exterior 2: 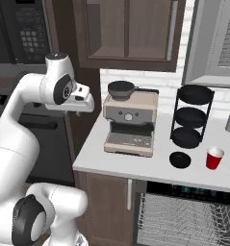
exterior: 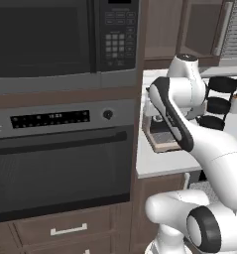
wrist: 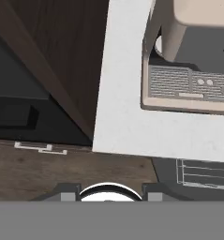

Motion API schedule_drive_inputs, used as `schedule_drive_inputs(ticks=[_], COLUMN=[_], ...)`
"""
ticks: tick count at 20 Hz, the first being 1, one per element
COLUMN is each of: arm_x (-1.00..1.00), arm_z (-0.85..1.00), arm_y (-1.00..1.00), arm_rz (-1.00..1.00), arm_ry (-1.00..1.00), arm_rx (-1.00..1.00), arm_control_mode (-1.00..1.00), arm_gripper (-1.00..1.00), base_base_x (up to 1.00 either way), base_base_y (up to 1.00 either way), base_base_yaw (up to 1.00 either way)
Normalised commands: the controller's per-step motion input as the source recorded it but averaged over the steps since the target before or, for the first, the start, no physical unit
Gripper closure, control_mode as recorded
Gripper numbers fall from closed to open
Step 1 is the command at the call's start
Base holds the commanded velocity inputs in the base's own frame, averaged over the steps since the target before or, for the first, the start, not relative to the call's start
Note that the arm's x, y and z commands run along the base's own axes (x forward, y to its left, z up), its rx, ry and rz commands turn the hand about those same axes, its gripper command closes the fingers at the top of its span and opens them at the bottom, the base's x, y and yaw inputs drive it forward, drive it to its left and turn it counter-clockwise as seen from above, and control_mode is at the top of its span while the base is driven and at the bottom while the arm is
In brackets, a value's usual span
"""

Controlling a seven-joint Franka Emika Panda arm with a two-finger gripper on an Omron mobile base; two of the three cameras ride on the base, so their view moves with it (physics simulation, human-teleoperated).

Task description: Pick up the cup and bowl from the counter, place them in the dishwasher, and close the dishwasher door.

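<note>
Small red tapered plastic cup [exterior 2: 214, 158] w/ pale rim stands upright on the long light-grey countertop [exterior 2: 135, 163], to the right of the beige-and-steel espresso machine [exterior 2: 130, 123], w/ the low round black bowl [exterior 2: 180, 159] lying btwn machine and cup, just beside the cup but apart from it. Both sit in front of the black three-tier wire stand [exterior 2: 192, 115], near the counter's front edge. Below that edge the dishwasher's white wire rack [exterior 2: 188, 218] is pulled out, so the unit is open under the cup & bowl.

Gripper [exterior 2: 83, 106] hangs on the opposite side of the espresso machine, above the counter's left end by the dark cabinet side. So cup & bowl lie well apart from the fingers, past the machine; bowl is the nearer of the two. Neither has a long axis to speak of, both round.

In hand view the dark fingertips [wrist: 70, 194] barely clear the bottom edge – jaws look part-open, nothing btwn them, holding nothing. Judgement: next move needs a long sweep along the counter, clearing the machine's top
</note>
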Motion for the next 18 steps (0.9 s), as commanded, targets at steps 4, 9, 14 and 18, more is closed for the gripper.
schedule_drive_inputs(ticks=[4,9,14,18], arm_x=[0.0,0.0,0.0,0.0], arm_z=[0.0,0.0,0.0,0.0], arm_y=[0.0,0.0,0.0,0.0], arm_rz=[0.0,0.0,0.0,0.0], arm_ry=[0.0,0.0,0.0,0.0], arm_rx=[0.0,0.0,0.0,0.0], arm_control_mode=[1.0,1.0,1.0,1.0], arm_gripper=[-1.0,-1.0,-1.0,-1.0], base_base_x=[0.0,0.0,0.0,-0.01], base_base_y=[0.0,0.0,0.04,0.22], base_base_yaw=[-0.03,-0.3,-0.51,-0.63])
